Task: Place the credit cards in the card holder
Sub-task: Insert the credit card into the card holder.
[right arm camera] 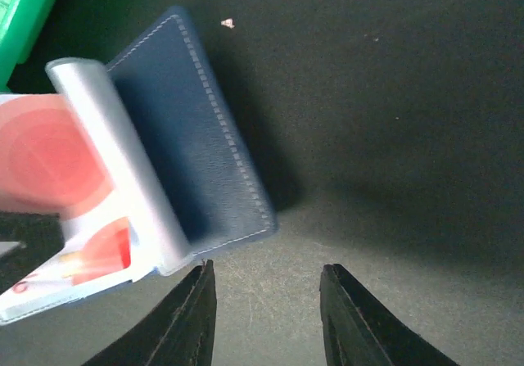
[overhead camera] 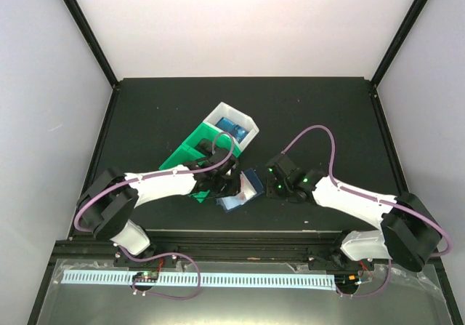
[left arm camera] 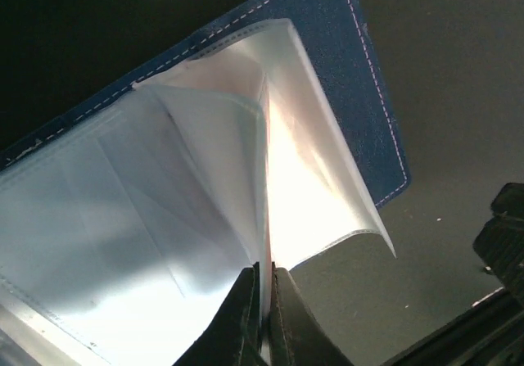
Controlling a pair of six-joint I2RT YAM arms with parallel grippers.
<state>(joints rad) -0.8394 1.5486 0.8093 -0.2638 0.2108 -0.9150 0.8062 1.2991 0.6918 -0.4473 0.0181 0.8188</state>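
Observation:
The dark blue card holder (overhead camera: 245, 188) lies open on the black table between the two grippers, its clear sleeves (left arm camera: 205, 186) fanned up. My left gripper (left arm camera: 264, 277) is shut on the thin edge of one of the clear sleeves. In the right wrist view the holder's blue cover (right arm camera: 192, 137) stands tilted, with the sleeve to its left. My right gripper (right arm camera: 266, 288) is open and empty, low over the table just beside the holder's near corner. It also shows in the top view (overhead camera: 274, 177).
A green bin (overhead camera: 187, 153) and a white bin (overhead camera: 243, 118) holding blue cards (overhead camera: 234, 126) sit just behind the left gripper. The green bin's corner shows in the right wrist view (right arm camera: 24, 10). The right arm's dark body (left arm camera: 503, 243) is close on the right.

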